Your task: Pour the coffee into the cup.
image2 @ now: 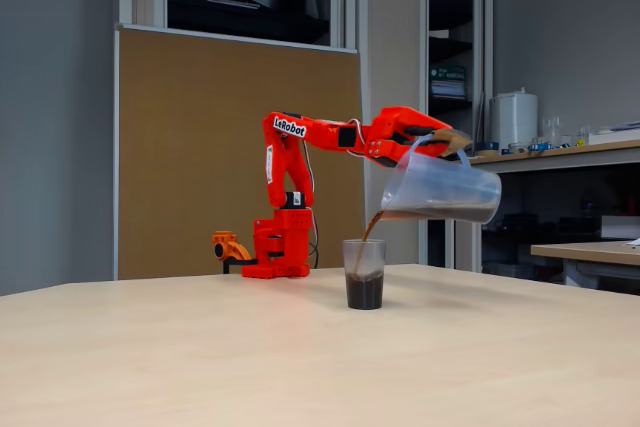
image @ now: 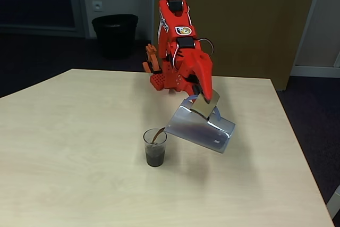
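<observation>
We see the gripper (image2: 437,139) clamped on the jug's (image2: 440,187) handle, coffee (image2: 370,229) streaming into the cup (image2: 364,274) below.

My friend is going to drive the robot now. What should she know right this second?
Gripper: shut on the jug's handle, jug tilted above the table, spout over the cup.
Cup: upright on the table, about half full of coffee.
Done: pour is under way; a thin stream runs from the spout into the cup.
Left: finish pouring, tip the jug upright, set it down beside the cup.
</observation>
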Controlling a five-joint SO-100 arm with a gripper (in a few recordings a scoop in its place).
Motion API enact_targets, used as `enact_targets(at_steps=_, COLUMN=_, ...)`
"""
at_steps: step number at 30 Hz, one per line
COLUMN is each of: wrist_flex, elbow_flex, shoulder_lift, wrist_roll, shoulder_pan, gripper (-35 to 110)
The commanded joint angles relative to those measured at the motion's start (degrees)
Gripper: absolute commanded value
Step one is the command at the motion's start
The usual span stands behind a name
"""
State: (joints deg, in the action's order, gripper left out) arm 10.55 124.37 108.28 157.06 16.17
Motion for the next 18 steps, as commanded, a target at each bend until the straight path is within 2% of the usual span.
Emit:
enact_targets(at_steps=1, wrist_flex=2.0, elbow_flex=-0.1, shoulder_lift=1.5, wrist_roll=1.1, shoulder_pan=0.1, gripper=0)
enact_targets(at_steps=9, wrist_flex=2.5, elbow_flex=-0.1, shoulder_lift=0.9, wrist_roll=0.8, shoulder_pan=0.0, gripper=0)
enact_targets(at_steps=18, wrist_flex=1.9, elbow_flex=0.3, shoulder_lift=0.9, wrist_roll=-4.3, shoulder_pan=0.4, gripper=0)
